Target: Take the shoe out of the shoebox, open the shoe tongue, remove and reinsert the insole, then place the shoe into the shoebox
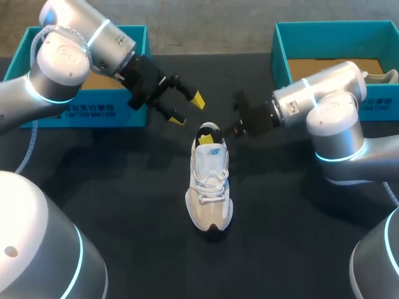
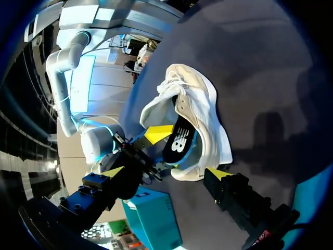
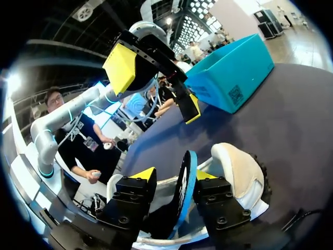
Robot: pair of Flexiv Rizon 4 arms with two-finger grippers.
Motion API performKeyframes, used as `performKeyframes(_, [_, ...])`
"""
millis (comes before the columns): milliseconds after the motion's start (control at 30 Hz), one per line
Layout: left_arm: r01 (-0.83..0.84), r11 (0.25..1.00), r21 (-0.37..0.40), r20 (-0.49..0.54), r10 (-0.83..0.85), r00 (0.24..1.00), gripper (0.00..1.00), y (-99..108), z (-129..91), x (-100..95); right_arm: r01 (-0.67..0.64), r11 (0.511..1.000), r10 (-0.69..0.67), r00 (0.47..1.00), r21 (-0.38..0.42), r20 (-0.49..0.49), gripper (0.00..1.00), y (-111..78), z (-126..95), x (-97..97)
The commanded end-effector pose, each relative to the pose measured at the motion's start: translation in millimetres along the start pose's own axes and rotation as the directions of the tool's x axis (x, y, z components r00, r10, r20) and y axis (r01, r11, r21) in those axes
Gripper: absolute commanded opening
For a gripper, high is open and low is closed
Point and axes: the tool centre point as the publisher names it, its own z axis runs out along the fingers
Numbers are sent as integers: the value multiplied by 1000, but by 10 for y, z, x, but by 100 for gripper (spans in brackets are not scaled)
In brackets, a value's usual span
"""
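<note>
A white sneaker [image 1: 211, 180] lies on the black table, toe toward me. Its black, blue-edged insole [image 3: 183, 177] stands on edge out of the heel opening. My right gripper [image 1: 215, 132] is at the heel with the insole between its yellow-tipped fingers; in the right wrist view [image 3: 174, 176] a gap shows beside the insole, so it is open. My left gripper [image 1: 187, 109] hangs wide open above and left of the heel, holding nothing. From the left wrist, the insole [image 2: 179, 143] and shoe [image 2: 203, 104] lie just ahead of the left gripper [image 2: 165, 172].
A teal shoebox [image 1: 81, 106] stands at the back left under my left arm. A second teal shoebox [image 1: 336, 37] at the back right holds another shoe [image 1: 383, 78]. Bare black table lies around and in front of the sneaker.
</note>
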Motion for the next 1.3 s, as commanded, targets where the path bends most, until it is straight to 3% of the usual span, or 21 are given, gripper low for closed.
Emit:
performKeyframes(33, [-1,1000,3,-2,1,1000,100,19,-12,-10,0,1000,0,1000,10,-2,33,56,13,-32])
performKeyframes(133, [-2,1000,2,0,2,1000,100,20,-12,-11,-6,1000,6,1000,18,-5,5,50,7,-61])
performKeyframes(167, [-2,1000,2,1,2,1000,100,13,-9,-16,-8,1000,9,1000,20,-8,0,44,15,-71])
performKeyframes(633, [6,1000,11,8,-6,1000,100,-75,35,22,-63,997,65,997,46,-40,0,-212,146,-5])
performKeyframes(867, [10,1000,11,11,-10,1000,100,-102,31,56,-74,996,76,996,46,-46,0,-253,197,10])
performKeyframes(900, [10,1000,10,12,-10,1000,100,-106,22,58,-74,996,76,996,45,-46,9,-251,200,10])
performKeyframes(933, [9,1000,9,13,-9,1000,100,-111,9,63,-71,997,73,996,40,-45,33,-247,201,2])
performKeyframes(1033, [5,1000,7,13,-5,1000,100,-128,-20,65,-57,998,58,998,33,-39,46,-192,199,9])
performKeyframes(1067, [3,1000,6,13,-3,1000,100,-134,-36,73,-52,998,53,998,31,-37,69,-167,198,16])
performKeyframes(1100, [-1,1000,4,13,1,1000,100,-141,-54,74,-48,998,49,998,31,-37,83,-147,201,19])
performKeyframes(1133, [-3,1000,3,13,3,1000,100,-147,-69,73,-39,999,40,999,29,-33,91,-129,201,22])
performKeyframes(1200, [-7,1000,-1,15,7,1000,100,-163,-101,64,-32,999,33,999,29,-31,100,-103,198,26])
performKeyframes(1300, [-16,1000,-5,17,17,1000,100,-176,-136,52,-18,999,19,999,28,-26,100,-55,192,39])
